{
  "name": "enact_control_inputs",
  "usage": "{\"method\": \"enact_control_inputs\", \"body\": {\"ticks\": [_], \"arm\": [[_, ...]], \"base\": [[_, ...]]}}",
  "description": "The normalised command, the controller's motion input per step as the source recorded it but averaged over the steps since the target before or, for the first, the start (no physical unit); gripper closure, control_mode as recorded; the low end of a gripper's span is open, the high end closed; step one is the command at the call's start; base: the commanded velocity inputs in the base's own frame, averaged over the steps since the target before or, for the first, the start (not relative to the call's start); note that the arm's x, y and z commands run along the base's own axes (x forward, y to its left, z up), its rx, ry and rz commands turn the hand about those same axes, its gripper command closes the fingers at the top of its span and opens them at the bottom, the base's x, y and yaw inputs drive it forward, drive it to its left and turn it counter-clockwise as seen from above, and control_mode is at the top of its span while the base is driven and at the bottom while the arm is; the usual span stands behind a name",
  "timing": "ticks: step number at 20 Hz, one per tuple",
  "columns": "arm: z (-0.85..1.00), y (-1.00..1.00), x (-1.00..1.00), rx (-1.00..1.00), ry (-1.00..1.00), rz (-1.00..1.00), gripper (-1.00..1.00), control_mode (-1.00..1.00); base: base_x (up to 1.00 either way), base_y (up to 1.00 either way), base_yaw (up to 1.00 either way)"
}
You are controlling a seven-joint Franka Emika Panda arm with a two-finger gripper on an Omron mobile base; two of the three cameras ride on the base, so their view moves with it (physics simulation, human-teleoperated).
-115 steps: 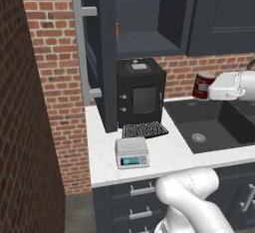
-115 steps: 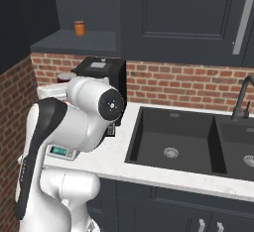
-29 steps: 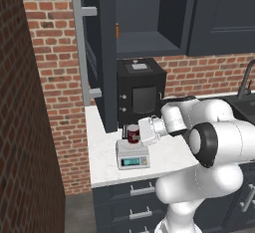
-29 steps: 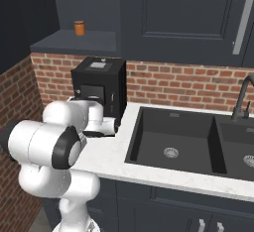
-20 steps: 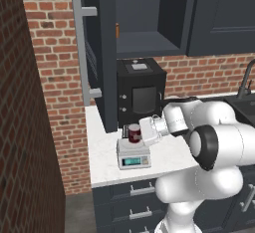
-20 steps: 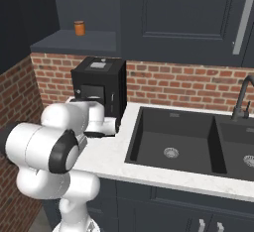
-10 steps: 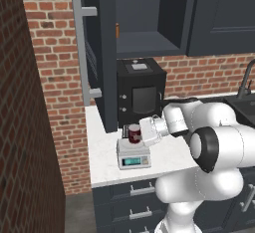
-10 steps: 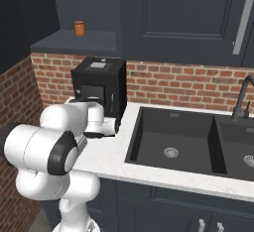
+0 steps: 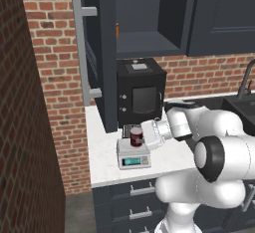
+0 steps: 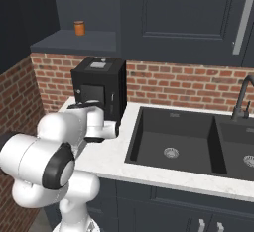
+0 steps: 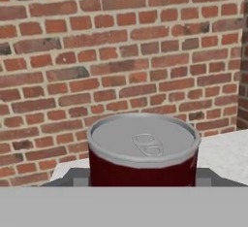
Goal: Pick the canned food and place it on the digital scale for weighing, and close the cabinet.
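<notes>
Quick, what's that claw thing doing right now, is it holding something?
Gripper: jaws closed on the can, which sits upright on the scale.

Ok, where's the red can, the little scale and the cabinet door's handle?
canned food [image 9: 136,137], left base view, its red side.
digital scale [image 9: 133,162], left base view, its lit front display.
cabinet handle [image 9: 78,48], left base view, the long grey bar.

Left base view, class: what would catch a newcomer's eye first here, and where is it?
The big white robot arm's end effector grips a dark red can standing on the small digital scale at the counter's front. Above it, the dark cabinet door hangs wide open, and a black box appliance sits behind the scale.
</notes>
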Motion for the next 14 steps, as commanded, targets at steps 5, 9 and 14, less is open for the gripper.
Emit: {"method": "enact_control_inputs", "body": {"ticks": [5,9,14], "arm": [[0.00,0.00,0.07,0.00,0.00,0.00,1.00,-1.00],[0.00,0.01,0.06,0.00,0.00,0.00,-1.00,-1.00],[0.00,0.01,-0.02,0.00,0.00,0.00,-1.00,-1.00]], "base": [[0.00,0.00,0.00],[0.00,0.00,0.00],[0.00,0.00,0.00]]}}
